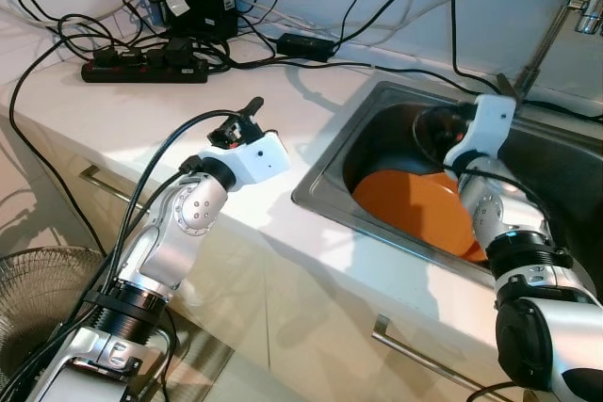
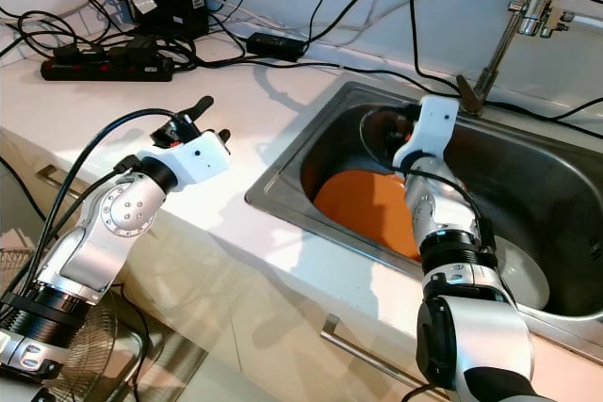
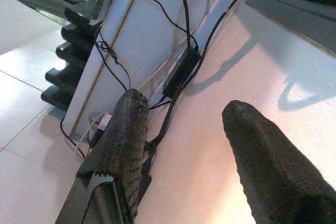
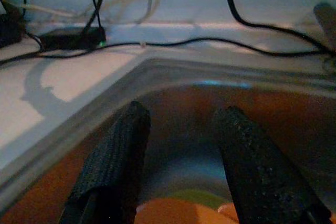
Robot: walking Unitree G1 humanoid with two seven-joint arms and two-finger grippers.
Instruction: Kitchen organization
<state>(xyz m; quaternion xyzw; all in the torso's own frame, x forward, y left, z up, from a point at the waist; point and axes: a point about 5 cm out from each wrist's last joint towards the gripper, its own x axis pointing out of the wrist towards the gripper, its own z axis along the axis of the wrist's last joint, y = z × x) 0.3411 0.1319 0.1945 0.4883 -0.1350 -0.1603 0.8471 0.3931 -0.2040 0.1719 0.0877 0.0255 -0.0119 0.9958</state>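
At the far left of the desk a black power strip lies among tangled cables, with a black adapter behind it against the wall. The clutter sits well back from the sink, probably to keep it dry.

The left gripper hovers over bare desk near the sink's left edge, its fingers spread with nothing between them. It looks parked there, ready to receive or steady whatever comes out of the basin.

Further right, the steel sink holds an orange plate leaning against its left wall. A white plate lies flat on the basin floor on the near right. The right gripper hovers over the sink, just above the orange plate; its fingers are apart and pinch nothing. The plate seems the likely item to be lifted out next.

At the far right the tap rises over the basin. The desk is pale and smooth, sunlit, with cabinet handles along its near front and a wire fan grille on the floor at the near left.
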